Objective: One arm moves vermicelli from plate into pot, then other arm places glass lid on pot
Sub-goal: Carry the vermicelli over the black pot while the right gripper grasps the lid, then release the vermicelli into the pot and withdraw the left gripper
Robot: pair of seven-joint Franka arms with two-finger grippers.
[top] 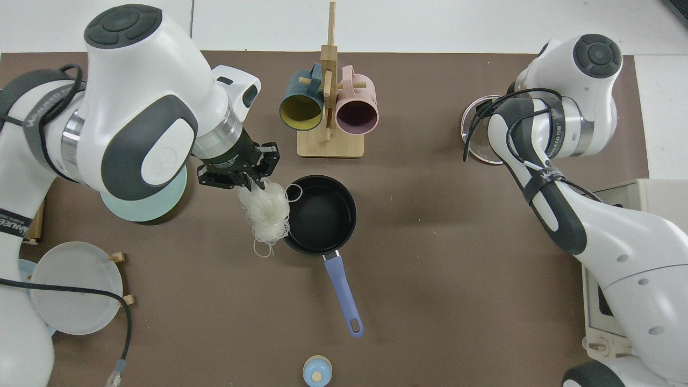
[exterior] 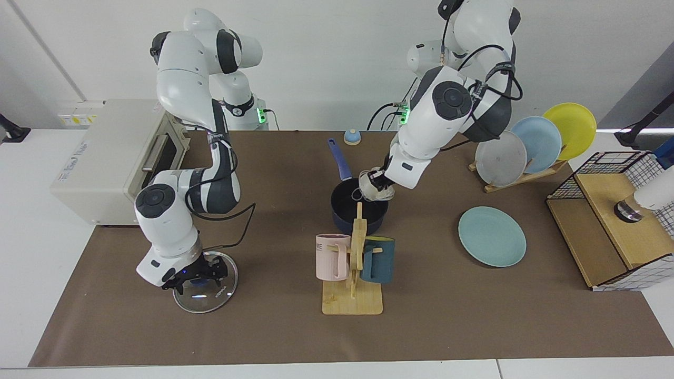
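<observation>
While clamped in left gripper (top: 252, 180) jaws | vermicelli (top: 266, 212) overhangs pot (top: 322, 215) rim

- The surface (exterior: 447, 316) is covered by a brown mat.
- The pot (exterior: 359, 204) sits at centre, handle pointing toward the arm bases.
- The plate (exterior: 492, 236) lies flat (bare).
- The glass lid (exterior: 206, 290) rests flat near one end.
- A wooden mug stand (exterior: 352, 300), a plate rack (exterior: 518, 176) and a small blue knob-like object (exterior: 352, 137) also stand here.

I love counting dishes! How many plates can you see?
4: the teal plate lies flat on the table; a grey-white plate, a sky-blue plate and a yellow plate stand in the rack.
</observation>
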